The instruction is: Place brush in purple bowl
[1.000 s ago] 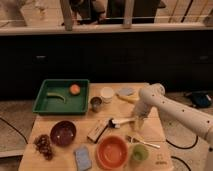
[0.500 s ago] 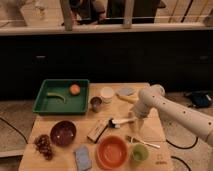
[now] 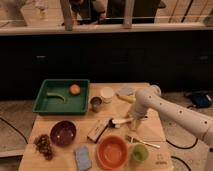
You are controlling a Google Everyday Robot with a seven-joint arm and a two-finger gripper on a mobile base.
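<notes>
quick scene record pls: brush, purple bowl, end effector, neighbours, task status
brush: lying flat on table, dark head pointing left, beside tan-and-dark block
purple bowl: front left, brush not in it
end effector: down at the right end of the brush handle
orange bowl: front centre
status: brush not yet in purple bowl

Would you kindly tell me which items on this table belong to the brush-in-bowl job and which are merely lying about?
Job: brush, purple bowl, pincer at the brush's handle end.
Lying about: green tray, orange bowl, green cup, fork, grapes, tan-and-dark block, white cup.
</notes>
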